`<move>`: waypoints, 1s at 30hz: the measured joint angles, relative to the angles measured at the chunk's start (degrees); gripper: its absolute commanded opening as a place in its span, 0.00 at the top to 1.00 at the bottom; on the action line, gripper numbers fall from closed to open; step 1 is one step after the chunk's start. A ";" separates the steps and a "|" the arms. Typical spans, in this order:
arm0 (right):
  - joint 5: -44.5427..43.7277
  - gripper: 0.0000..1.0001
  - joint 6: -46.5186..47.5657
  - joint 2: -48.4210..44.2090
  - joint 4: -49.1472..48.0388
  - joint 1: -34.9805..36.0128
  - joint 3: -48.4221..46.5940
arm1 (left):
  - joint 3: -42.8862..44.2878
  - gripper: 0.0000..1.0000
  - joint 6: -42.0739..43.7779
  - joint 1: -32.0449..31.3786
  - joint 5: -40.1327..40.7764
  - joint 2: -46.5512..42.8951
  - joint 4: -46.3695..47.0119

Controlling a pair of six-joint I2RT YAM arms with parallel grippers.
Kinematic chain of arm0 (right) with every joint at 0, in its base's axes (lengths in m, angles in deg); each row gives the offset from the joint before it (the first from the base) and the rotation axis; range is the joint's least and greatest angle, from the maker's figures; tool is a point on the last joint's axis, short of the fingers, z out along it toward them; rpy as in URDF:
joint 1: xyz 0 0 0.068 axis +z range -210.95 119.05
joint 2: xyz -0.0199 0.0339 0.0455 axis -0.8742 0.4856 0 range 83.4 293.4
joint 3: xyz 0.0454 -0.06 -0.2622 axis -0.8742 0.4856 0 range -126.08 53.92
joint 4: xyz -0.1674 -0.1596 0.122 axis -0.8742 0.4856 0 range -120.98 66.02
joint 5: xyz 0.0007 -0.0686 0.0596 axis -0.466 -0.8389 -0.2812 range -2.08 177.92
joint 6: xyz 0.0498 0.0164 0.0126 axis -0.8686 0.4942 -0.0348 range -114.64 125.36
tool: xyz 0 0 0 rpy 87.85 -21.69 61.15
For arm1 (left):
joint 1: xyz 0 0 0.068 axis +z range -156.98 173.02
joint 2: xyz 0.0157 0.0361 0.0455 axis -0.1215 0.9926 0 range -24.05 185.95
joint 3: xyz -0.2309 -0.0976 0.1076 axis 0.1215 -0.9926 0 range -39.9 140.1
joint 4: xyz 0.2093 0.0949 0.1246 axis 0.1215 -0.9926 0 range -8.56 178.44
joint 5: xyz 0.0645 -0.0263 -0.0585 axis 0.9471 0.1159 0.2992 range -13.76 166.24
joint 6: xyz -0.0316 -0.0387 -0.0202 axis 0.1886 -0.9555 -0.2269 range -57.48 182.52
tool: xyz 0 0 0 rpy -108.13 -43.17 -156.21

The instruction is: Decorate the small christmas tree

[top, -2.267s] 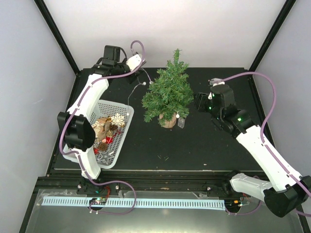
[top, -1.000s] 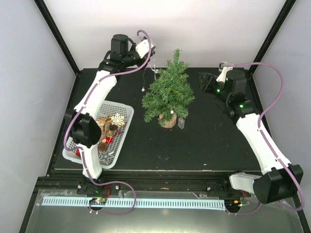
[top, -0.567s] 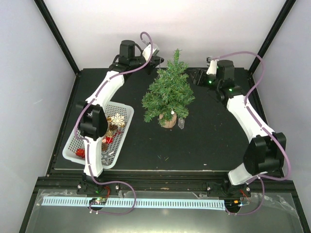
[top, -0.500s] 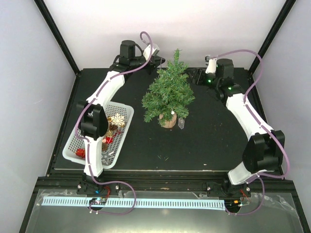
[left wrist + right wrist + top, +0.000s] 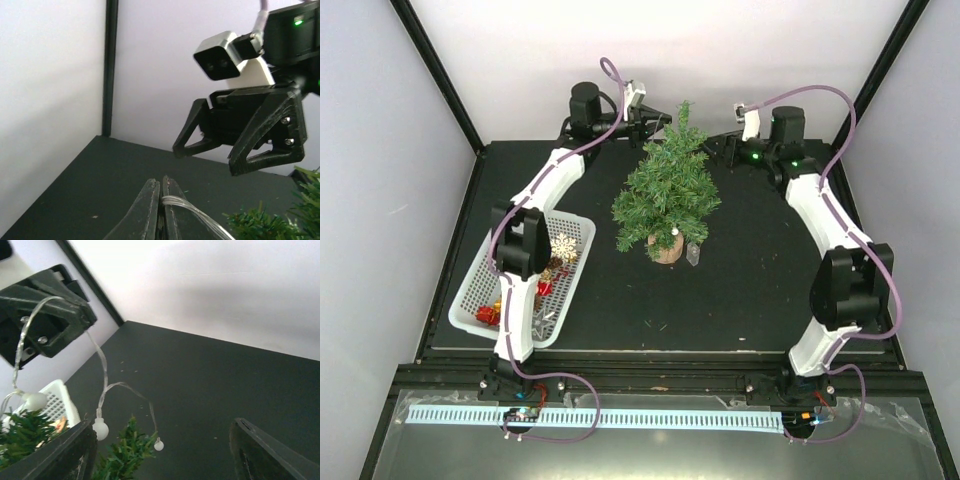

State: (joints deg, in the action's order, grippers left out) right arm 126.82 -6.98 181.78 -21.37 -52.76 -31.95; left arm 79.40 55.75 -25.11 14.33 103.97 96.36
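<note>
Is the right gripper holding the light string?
No, the right gripper is open and empty; the light string hangs from the left gripper.

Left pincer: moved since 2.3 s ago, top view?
Yes. The left pincer, shut on the light string, has swung right and farther back, from well left of the small christmas tree to just beside its tip.

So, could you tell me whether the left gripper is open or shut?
Shut: the left wrist view shows the left gripper pinching the light string, fingers pressed together.

Black table (image 5: 750, 290): small christmas tree (image 5: 667, 190), white basket (image 5: 570, 214), perhaps clear ornament (image 5: 693, 256)
</note>
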 measured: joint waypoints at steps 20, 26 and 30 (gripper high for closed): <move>12.28 0.29 0.85 7.78 0.50 0.42 -5.84 | 6.84 0.93 -19.87 -3.13 -13.57 6.32 13.22; 12.33 0.42 -2.45 8.61 -2.89 1.11 -6.10 | 7.26 0.93 -21.53 -3.67 -15.52 6.80 13.38; 12.26 0.51 -4.66 9.03 -4.81 1.44 -6.97 | 7.58 0.93 -22.56 -3.69 -16.17 7.85 13.35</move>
State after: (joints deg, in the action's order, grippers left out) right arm 139.08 -11.64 190.81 -26.18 -51.32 -38.92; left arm 86.99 33.20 -28.80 -1.84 111.82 109.72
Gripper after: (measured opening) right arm 0.524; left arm 0.073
